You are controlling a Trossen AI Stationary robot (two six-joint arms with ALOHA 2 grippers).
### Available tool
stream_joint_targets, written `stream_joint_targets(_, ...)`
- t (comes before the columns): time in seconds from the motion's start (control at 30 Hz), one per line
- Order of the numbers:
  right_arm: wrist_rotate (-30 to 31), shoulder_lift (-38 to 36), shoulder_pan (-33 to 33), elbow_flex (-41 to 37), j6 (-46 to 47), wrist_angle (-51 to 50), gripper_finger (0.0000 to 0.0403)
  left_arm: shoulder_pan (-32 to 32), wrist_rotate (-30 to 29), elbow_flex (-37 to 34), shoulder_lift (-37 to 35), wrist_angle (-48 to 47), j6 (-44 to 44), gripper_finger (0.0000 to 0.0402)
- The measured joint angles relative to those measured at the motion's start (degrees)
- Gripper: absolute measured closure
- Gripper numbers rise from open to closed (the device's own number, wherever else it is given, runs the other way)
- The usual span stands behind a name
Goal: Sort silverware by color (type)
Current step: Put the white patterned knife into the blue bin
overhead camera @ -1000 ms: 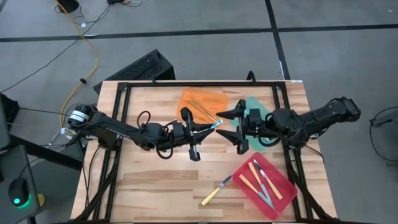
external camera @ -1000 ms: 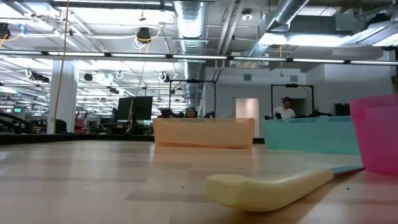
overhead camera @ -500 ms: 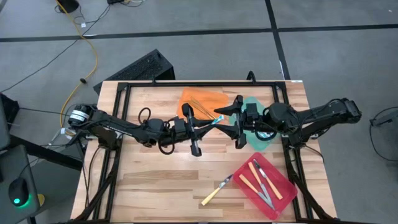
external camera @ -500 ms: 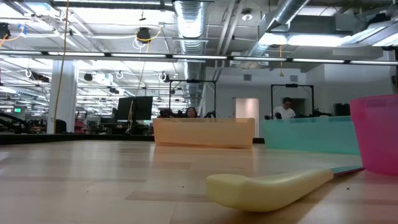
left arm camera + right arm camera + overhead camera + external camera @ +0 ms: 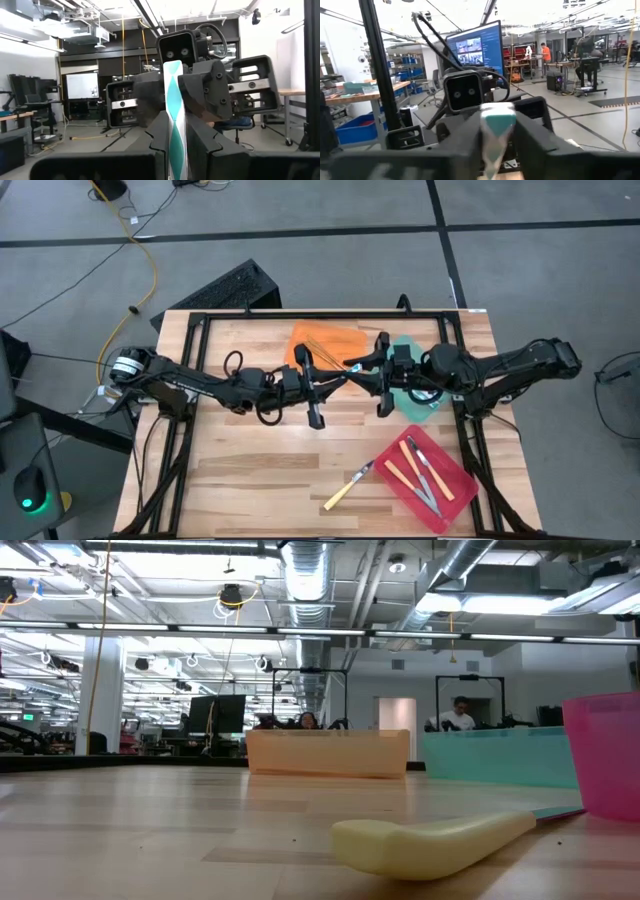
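I see left gripper (image 5: pixel 330 383) clamped on blue-handled utensil (image 5: pixel 175 120) mid-air | right gripper (image 5: pixel 368 377) meets it, jaws either side, grip unclear | yellow-handled utensil (image 5: pixel 345 488) on table (image 5: pixel 250 470)

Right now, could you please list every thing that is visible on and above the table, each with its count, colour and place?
orange tray: one, orange, far middle of the table.
gold utensils: several, gold, lying in the orange tray; exact count unclear.
green tray: one, green, right of the orange tray, mostly hidden under the right arm.
red tray: one, red, near right corner.
yellow-orange-handled utensils: about three, in the red tray.
yellow-handled utensil: one, loose on the wood left of the red tray.
blue-handled utensil: one, teal and white, held in the air between both grippers.
left gripper: shut on the utensil, table middle.
right gripper: facing it, its jaws around the utensil's other end.
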Motion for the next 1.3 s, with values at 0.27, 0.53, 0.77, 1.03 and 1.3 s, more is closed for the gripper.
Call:
stream_joint_targets(0.27,-0.1,-0.1,0.1,0.0,0.2,-1.1,0.0351,0.0,-0.2,0.0,0.0,-0.1,-0.1,0.0381)
stream_joint_targets(0.53,0.4,0.0,0.0,0.0,1.7,-1.9,0.0351,0.0,-2.8,0.0,0.0,-0.4,-3.3,0.0323)
stream_joint_targets(0.77,0.4,0.0,-0.5,0.0,2.3,-1.3,0.0351,-0.6,-6.3,0.0,-0.4,-4.5,-3.8,0.0232)
stream_joint_targets(1.03,0.1,0.0,-3.8,3.6,2.7,-5.7,0.0351,-0.7,-13.2,0.1,-5.9,-22.8,-11.2,0.0202)
stream_joint_targets(1.3,-2.6,0.0,-8.6,6.1,3.1,-11.4,0.0351,-0.9,-13.0,0.2,-7.9,-38.4,-19.7,0.0201)
